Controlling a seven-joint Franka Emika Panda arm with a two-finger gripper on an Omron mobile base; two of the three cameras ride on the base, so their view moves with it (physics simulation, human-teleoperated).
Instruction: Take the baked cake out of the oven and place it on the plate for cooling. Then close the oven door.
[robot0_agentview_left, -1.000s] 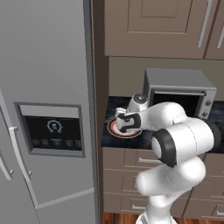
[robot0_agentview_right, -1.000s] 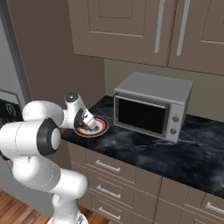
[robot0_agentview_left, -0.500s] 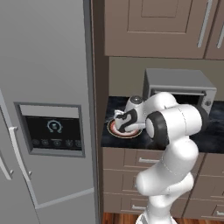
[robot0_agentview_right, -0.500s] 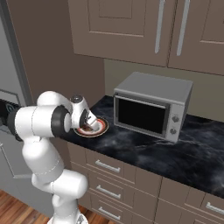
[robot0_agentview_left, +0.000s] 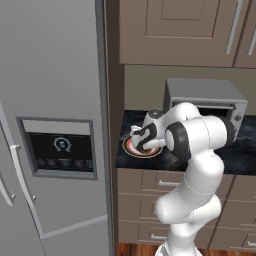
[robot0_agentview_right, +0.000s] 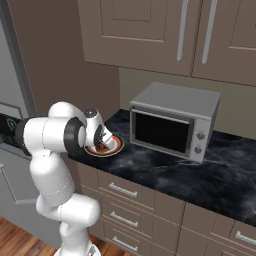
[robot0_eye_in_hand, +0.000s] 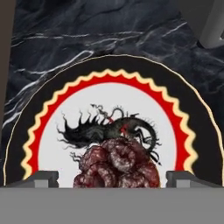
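— What does the cake (robot0_eye_in_hand: 117, 167) look like?

— A lumpy, dark reddish-brown mound, its top all coiled, glossy ridges. It sits on the plate (robot0_eye_in_hand: 192, 131), toward the near part of the white middle, just over a black dragon drawing.

— And the plate itself?

— Round and flat, with a black outer band, a thin cream line, then a red ring with a scalloped cream edge around the white centre. It lies on the surface (robot0_agentview_right: 165, 175), dark marble with pale veins, left of the oven (robot0_agentview_right: 175, 120), apart from it.

— Which way does the cake point?

— It is roughly round, so I cannot give it a long axis.

— The oven?

— A boxy grey metal case with a dark glass door (robot0_agentview_right: 160, 131), closed flush, two round knobs to the door's right. It faces out over the surface edge.

— The tool (robot0_eye_in_hand: 112, 177)?

— Spread wide, one fingertip (robot0_eye_in_hand: 41, 178) on each side of the cake, neither touching it — it has hold of nothing. It hangs just above the plate.
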